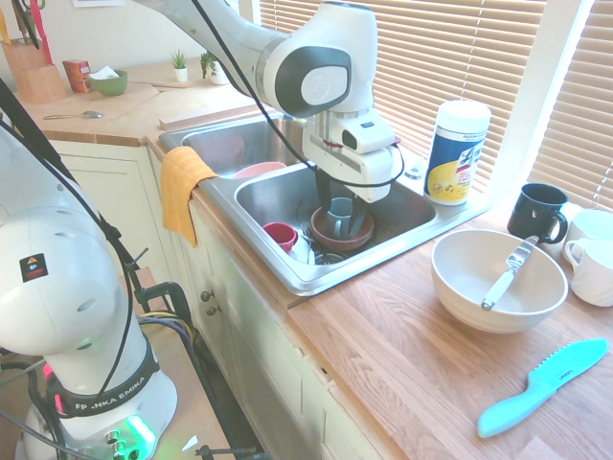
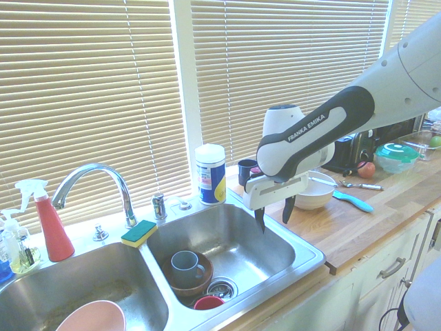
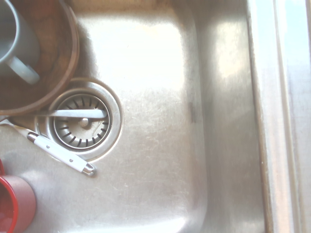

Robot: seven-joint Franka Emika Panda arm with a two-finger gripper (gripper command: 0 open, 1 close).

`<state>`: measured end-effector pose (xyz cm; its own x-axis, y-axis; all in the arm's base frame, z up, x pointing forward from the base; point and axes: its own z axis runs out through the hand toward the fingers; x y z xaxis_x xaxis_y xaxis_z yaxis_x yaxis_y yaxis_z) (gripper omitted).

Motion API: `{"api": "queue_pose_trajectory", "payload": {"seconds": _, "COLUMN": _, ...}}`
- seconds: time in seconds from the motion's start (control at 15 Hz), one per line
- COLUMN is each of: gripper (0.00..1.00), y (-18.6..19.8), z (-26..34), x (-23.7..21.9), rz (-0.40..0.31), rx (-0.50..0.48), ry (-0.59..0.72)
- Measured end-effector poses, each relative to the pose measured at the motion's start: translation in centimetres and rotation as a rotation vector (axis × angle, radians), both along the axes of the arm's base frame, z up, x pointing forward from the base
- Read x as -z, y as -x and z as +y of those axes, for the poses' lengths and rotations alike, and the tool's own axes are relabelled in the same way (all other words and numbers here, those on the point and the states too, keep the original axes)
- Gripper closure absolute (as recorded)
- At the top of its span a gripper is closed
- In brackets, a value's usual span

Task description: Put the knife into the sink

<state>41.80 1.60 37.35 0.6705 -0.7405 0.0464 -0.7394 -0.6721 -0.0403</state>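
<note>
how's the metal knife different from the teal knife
The metal knife is slim, shiny silver and smooth-edged; the teal knife is bigger, plastic-looking and serrated. The metal knife rests tilted in the white bowl, while the teal knife lies flat on the wooden counter. Neither is in the sink.

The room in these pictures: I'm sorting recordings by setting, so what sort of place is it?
A home kitchen, most likely. A steel two-basin sink with a curved faucet is set into a wooden counter over cream cabinets, under a window with blinds. Dishes sit in the basin, and a bowl and mugs stand on the counter.
</note>
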Motion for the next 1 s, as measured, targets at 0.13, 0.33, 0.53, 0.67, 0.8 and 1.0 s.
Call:
{"api": "queue_pose_trajectory", "payload": {"seconds": 0.13, "gripper": 0.00, "y": -0.1, "z": -0.1, "x": -0.1, "rz": 0.001, "rx": 0.003, "ry": -0.002}}
{"api": "queue_pose_trajectory", "payload": {"seconds": 0.33, "gripper": 0.00, "y": -1.6, "z": -2.6, "x": -3.0, "rz": -0.024, "rx": -0.045, "ry": 0.016}}
{"api": "queue_pose_trajectory", "payload": {"seconds": 0.53, "gripper": 0.00, "y": -2.8, "z": -7.1, "x": -6.8, "rz": -0.028, "rx": -0.148, "ry": 0.019}}
{"api": "queue_pose_trajectory", "payload": {"seconds": 0.67, "gripper": 0.00, "y": -3.1, "z": -10.6, "x": -7.9, "rz": -0.038, "rx": -0.260, "ry": 0.042}}
{"api": "queue_pose_trajectory", "payload": {"seconds": 0.8, "gripper": 0.00, "y": -3.4, "z": -14.3, "x": -8.5, "rz": -0.036, "rx": -0.313, "ry": 0.051}}
{"api": "queue_pose_trajectory", "payload": {"seconds": 1.0, "gripper": 0.00, "y": -5.0, "z": -18.4, "x": -8.5, "rz": -0.024, "rx": -0.314, "ry": 0.057}}
